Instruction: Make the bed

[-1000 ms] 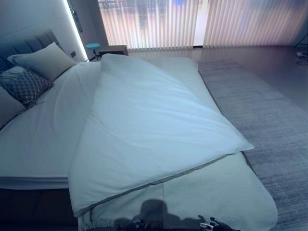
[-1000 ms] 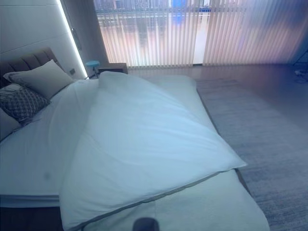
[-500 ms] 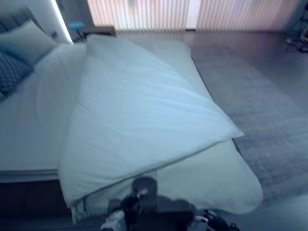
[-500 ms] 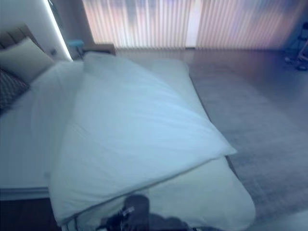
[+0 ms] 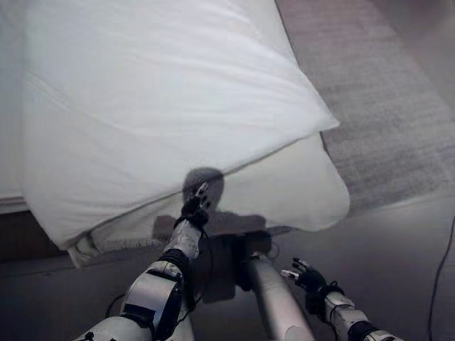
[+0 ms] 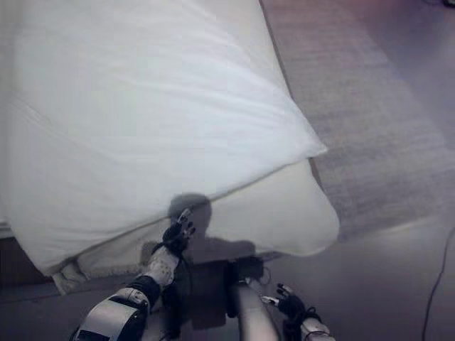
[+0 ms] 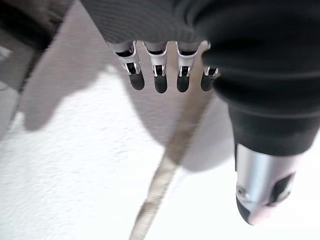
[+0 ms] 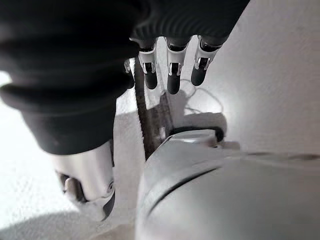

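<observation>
Bed with a pale cream cover sits before you, and a white quilted duvet lies askew over it, one corner jutting past the side edge above the grey woven rug. Your left hand reaches up at the foot edge just under the duvet's hem, fingers straight and loose, holding nothing. Your right hand hangs low over the grey floor, fingers relaxed and empty.
</observation>
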Robot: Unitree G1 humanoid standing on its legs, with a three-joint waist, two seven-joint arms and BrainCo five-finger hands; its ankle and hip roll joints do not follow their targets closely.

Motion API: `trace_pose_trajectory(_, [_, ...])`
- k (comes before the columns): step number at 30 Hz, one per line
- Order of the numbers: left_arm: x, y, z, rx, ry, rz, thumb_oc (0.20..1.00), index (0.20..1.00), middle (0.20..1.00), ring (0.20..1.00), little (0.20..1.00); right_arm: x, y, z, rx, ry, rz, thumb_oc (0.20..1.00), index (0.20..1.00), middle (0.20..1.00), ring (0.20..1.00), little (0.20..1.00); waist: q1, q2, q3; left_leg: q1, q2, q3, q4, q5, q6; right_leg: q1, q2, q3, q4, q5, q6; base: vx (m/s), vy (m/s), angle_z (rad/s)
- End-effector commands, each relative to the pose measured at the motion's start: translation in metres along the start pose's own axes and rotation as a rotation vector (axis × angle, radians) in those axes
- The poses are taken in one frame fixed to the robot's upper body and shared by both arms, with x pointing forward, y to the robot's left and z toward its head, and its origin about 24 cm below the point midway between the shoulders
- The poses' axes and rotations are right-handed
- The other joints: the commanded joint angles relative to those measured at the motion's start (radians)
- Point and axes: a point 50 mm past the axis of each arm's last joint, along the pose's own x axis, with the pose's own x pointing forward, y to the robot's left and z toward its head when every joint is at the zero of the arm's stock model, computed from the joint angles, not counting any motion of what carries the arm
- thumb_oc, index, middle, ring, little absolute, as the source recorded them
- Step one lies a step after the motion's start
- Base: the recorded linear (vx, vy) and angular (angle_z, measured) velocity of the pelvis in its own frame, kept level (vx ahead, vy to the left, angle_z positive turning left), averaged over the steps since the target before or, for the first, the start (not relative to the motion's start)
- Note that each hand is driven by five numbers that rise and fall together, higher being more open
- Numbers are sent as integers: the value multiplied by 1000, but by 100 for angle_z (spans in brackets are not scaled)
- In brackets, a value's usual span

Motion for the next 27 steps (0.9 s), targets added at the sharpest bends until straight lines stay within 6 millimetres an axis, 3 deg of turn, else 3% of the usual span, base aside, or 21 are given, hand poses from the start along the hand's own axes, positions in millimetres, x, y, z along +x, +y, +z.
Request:
trace_pose_trajectory(1, [4, -14, 17, -88, -73, -20, 1000, 1000, 1000, 1000, 1000, 1, 9, 14, 26, -91, 31, 1000, 1000, 1000, 1000, 1000, -12, 11, -52, -87, -27, 9, -12, 49, 46, -13, -20, 14, -82, 65, 103, -37, 17, 4])
trace_pose_trajectory(8, [8, -22, 26, -71, -70, 9, 1000, 1000, 1000, 1000, 1000, 5, 19, 35, 6, -162, 61, 1000, 1000, 1000, 1000, 1000, -12, 12, -31, -140, -28, 5, 7, 51, 45, -59, -19, 18, -77, 76, 103, -18, 11, 1])
trace_pose_trajectory(15, [10, -29, 34, -104, -88, 8, 1000, 1000, 1000, 1000, 1000, 5, 19, 41, -9, -182, 66, 1000, 1000, 1000, 1000, 1000, -26, 8, -34, -155, -24, 10, -14, 62, 42, -79, -11, 35, -109, 98, 106, -2, 16, -2])
trace_pose_trajectory(18, [11, -34, 43, -139, -120, 4, 1000, 1000, 1000, 1000, 1000, 4, 20, 41, -13, -185, 71, 1000, 1000, 1000, 1000, 1000, -30, 2, -37, -160, -22, 11, -13, 61, 41, -83, -9, 39, -115, 101, 107, 1, 10, -6])
trace_pose_trajectory(21, [12, -44, 67, -180, -194, -23, 1000, 1000, 1000, 1000, 1000, 2, 16, 35, -14, -174, 62, 1000, 1000, 1000, 1000, 1000, -34, -3, -41, -171, -18, 12, -5, 58, 39, -92, -10, 42, -112, 101, 108, 4, 5, -3])
trace_pose_trajectory(27, [12, -54, 96, -216, -273, -54, 1000, 1000, 1000, 1000, 1000, 0, 16, 30, -13, -165, 53, 1000, 1000, 1000, 1000, 1000, -31, 2, -47, -184, -19, 7, 1, 58, 39, -104, -13, 42, -108, 104, 109, 0, 4, -2])
